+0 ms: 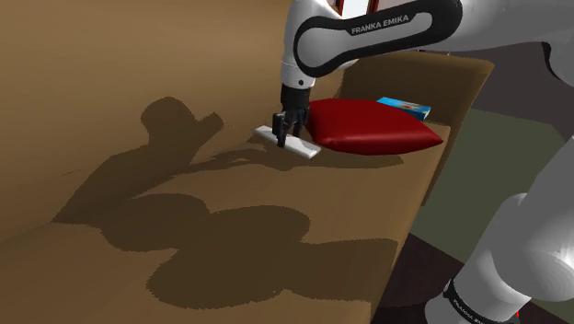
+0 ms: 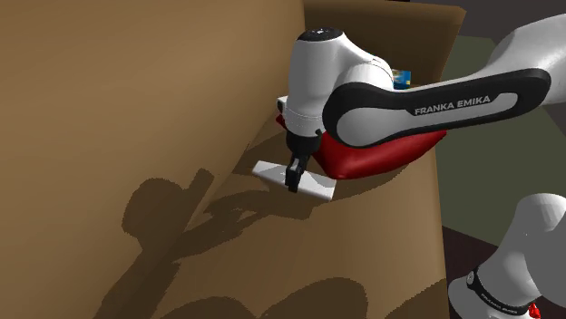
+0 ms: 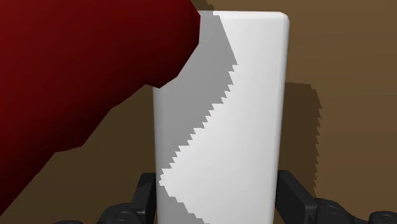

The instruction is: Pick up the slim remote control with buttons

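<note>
Nearest, by the near edge of the surface (image 1: 110,64), only the arm's broad shadow. Farther in, toward the far end, hangs upright with the claw (image 1: 285,129) lowered onto the white remote (image 1: 304,149). Plain slab, no buttons to be seen, held flat and pointing lengthwise away from the wrist. Closed on that remote, judging by the wrist view: one black finger against each long side, no gap visible, clasping across the narrow width near the middle of its length. Likely set crosswise like this because only the slim dimension fits between the jaws. Just off the surface, so gripped and already raised a little. Just beyond, a red cushion (image 1: 368,129), between the remote and the surface's edge at the shoulder view's right. Right beside the remote's far corner, perhaps touching it; cannot tell. Casts shade over half the slab. Good reason to lift straight up rather than drag sideways. Past the cushion, toward the far corner of the surface, a blue box (image 1: 405,106), partly hidden behind the red bulk.
</note>
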